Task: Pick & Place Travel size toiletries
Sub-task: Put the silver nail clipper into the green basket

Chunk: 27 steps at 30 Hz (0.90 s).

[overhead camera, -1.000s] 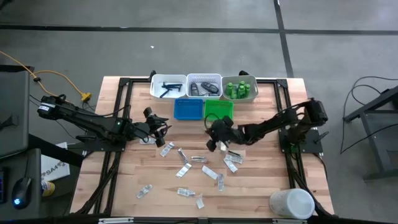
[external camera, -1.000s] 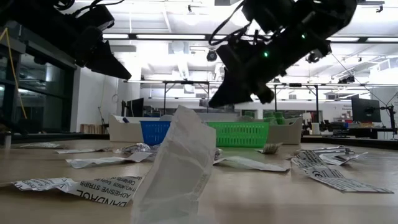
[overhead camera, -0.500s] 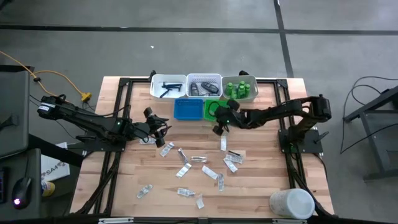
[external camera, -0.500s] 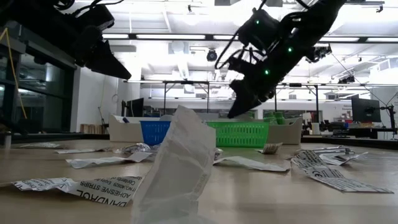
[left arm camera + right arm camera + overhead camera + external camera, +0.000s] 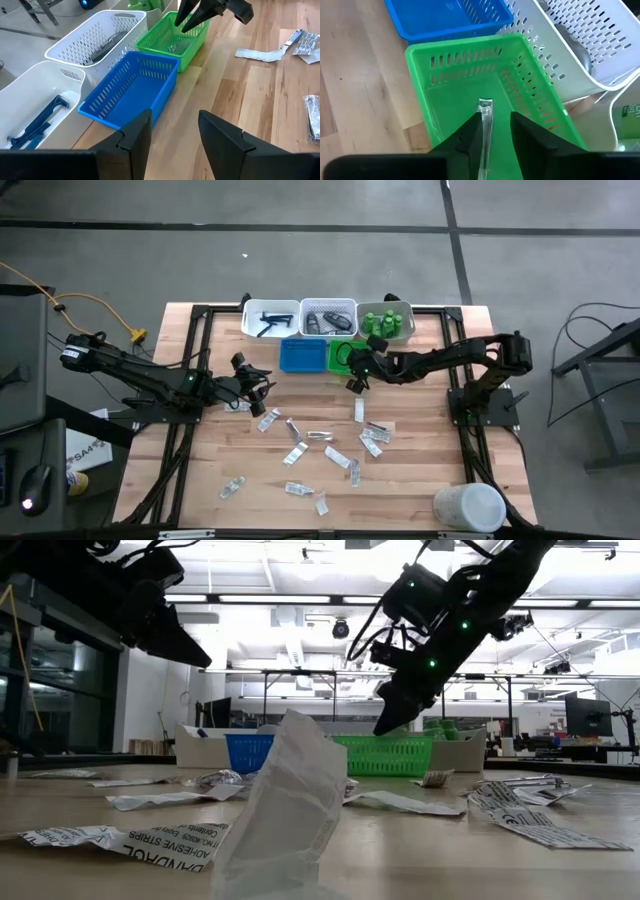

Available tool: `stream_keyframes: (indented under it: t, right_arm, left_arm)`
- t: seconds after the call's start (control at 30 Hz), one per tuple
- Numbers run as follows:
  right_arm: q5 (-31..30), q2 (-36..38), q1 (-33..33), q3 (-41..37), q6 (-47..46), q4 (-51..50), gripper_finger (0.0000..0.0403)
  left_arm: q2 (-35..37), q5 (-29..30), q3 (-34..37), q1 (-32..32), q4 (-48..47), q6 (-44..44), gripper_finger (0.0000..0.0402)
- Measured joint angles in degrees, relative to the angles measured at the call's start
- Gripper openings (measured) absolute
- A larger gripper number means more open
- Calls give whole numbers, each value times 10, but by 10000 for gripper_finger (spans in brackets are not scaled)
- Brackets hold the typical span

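Several clear and white flat packets lie scattered on the wooden table. Three white trays at the far edge hold thin dark sticks, dark grey pieces and green bottles. My right gripper hangs over the near end of the green tray, opening above a clear packet. My left gripper hovers open above the table, left of the blue tray, and touches nothing. My right gripper's two fingers are apart and hold nothing. The fingers slant down from the table's right. The packet lies on the green tray's floor.
The blue tray is empty, and the clear packet lies in the green tray. A large white cylindrical container lies at the near right corner. Black frame rails run along the table's left and right sides.
My right gripper has moved from the packets at the table's middle toward the far edge, carrying the clear packet to above the green tray. In the last half second it has barely moved.
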State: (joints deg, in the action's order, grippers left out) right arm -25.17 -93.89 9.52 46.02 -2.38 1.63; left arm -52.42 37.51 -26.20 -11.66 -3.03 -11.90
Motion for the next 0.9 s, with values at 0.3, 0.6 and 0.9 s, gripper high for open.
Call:
stream_keyframes:
  t: [0.3,0.6,0.9]
  right_arm:
    - [0,37,-14,0,-90,-46,136]
    - [123,154,-91,0,-238,-206,134]
    - [153,168,-206,0,-336,-353,123]
  left_arm:
    - [0,-3,0,0,0,-4,161]
    - [0,-8,0,0,0,-4,161]
    - [0,-9,0,0,-1,-4,161]
